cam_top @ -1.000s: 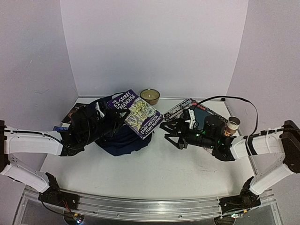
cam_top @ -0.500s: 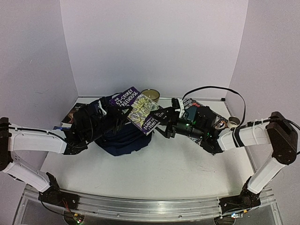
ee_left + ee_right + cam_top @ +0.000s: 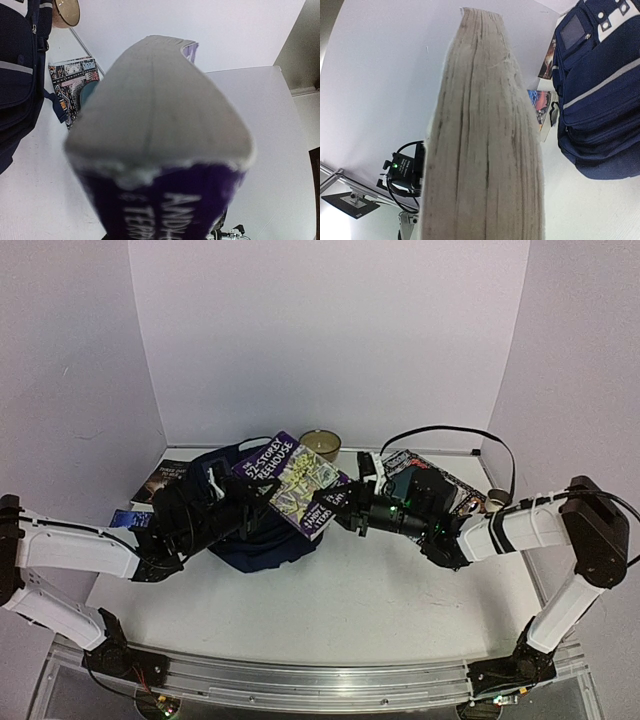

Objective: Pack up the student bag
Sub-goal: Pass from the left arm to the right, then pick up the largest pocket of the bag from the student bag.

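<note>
Navy fabric marks the student bag [image 3: 258, 544], slumped on the white table [image 3: 340, 595] left of centre in the overhead view, its top under the raised book. At the far left of that view a dark-covered book [image 3: 160, 478] lies flat near the back wall, just beyond the bag.

The left gripper [image 3: 243, 502] reaches in from the left over the bag and is clamped on the left edge of a purple paperback [image 3: 295, 480]. It holds the book tilted in the air above the bag's right side. In the left wrist view the paperback's grey page block and purple cover fill most of the frame, with the bag at the upper left.

Behind the paperback a tan bowl [image 3: 320, 444] stands by the back wall.

The right gripper [image 3: 338, 506] comes in from the right and meets the paperback's lower right corner, its jaws drawn narrow on that corner. The right wrist view shows the page edges rising up the middle of the frame, with the bag at the upper right.

Further right, a patterned magazine [image 3: 70, 80] lies flat under the right arm. A small cardboard tube [image 3: 497, 500] stands at its right edge.
</note>
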You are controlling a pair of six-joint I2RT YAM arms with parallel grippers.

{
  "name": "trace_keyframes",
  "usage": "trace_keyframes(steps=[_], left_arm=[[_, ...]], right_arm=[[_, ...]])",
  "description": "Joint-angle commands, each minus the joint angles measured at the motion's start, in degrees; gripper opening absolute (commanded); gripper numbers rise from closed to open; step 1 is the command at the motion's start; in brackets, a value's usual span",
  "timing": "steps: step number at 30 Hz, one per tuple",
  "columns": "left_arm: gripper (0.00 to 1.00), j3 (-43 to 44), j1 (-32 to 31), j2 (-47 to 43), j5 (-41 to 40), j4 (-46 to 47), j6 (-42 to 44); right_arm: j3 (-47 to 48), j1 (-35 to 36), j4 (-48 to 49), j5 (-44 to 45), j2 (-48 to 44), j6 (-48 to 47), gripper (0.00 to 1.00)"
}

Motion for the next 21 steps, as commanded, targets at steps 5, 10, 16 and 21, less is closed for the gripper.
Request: trace_keyframes(steps=[5,10,16,21], left_arm=[[0.50,-6.36,0.55,-6.93,-3.85,-0.33,11.35],[0.68,-0.98,0.90,-10.20,-6.18,-23.07,24.80],[0.75,7.45,1.17,-9.50,-13.59,-48.85,39.75],[0.77,16.00,1.54,-3.52,-13.68,-63.49,53.45]], right_arm=[[-0.76,-1.65,14.65,-1.15,-2.75,-2.27,0.00],[-5.25,-4.17,14.28,-0.70,-5.64,-2.33,0.00],[-9.16,-5.96,11.67,-0.95,-8.85,-3.01,0.00],[-11.94,-6.77,10.28,-0.88,-11.12,-3.10,0.00]])
